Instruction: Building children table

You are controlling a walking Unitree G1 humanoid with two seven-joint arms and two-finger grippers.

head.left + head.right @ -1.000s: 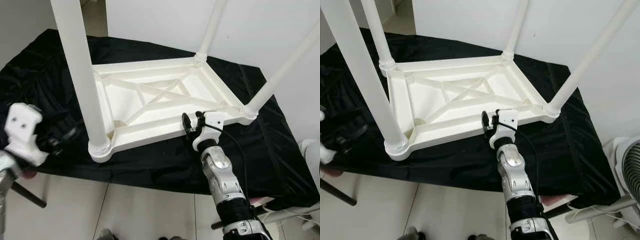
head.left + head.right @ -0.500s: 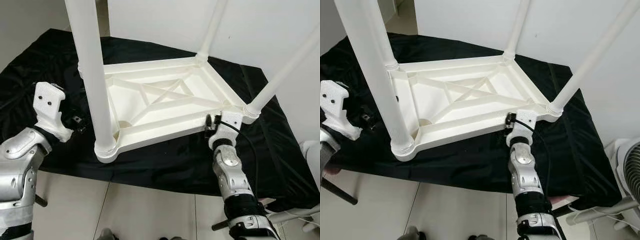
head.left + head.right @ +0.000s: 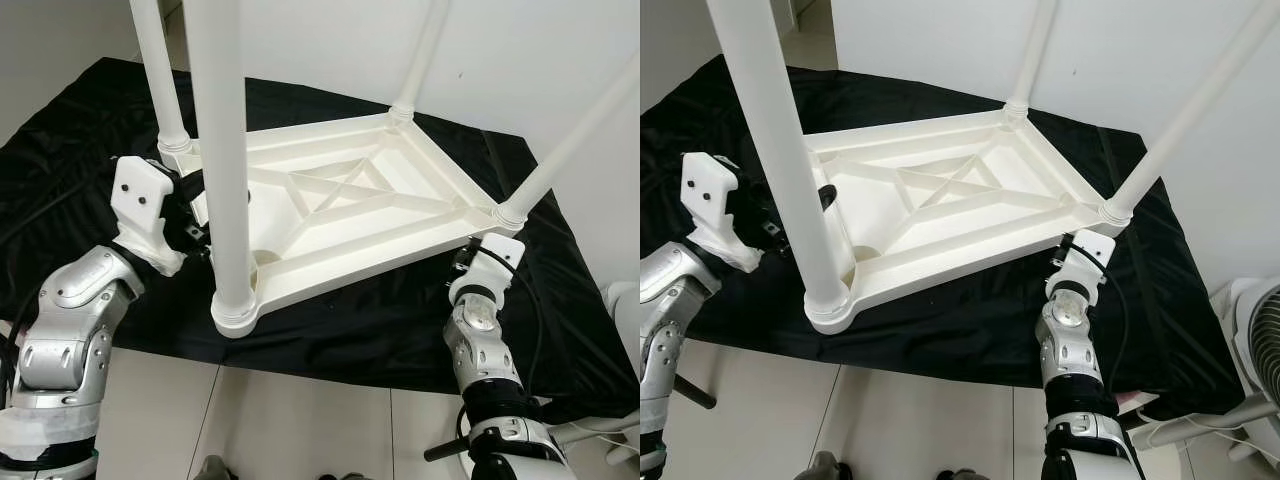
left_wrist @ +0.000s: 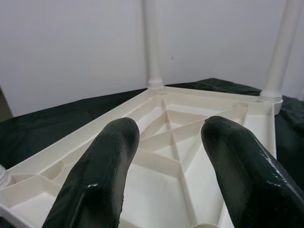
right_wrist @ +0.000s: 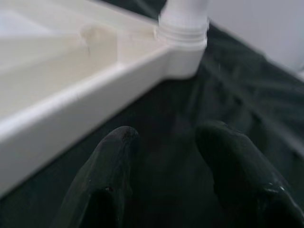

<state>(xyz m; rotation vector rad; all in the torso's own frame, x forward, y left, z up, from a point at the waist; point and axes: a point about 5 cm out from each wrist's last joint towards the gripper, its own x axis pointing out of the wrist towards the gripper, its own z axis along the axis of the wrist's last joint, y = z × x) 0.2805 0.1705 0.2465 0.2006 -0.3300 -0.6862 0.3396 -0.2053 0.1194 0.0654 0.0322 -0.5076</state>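
White plastic children's table (image 3: 330, 215) is lying upside down on black cloth (image 3: 400, 320), four legs (image 3: 220, 150) seated. Left gripper (image 4: 168, 156) and right gripper (image 5: 166, 175) are hovering spread, empty. Flipping upright likely remains.

A black crumpled cloth (image 3: 350, 320) covers the tabletop across the frame. The white plastic children's table (image 3: 330, 205) lies inverted at centre, legs pointing up.

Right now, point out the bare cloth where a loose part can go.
Bare black cloth lies right of the upturned table, beyond the right gripper, and along the front edge. The left side is crowded by the left gripper.
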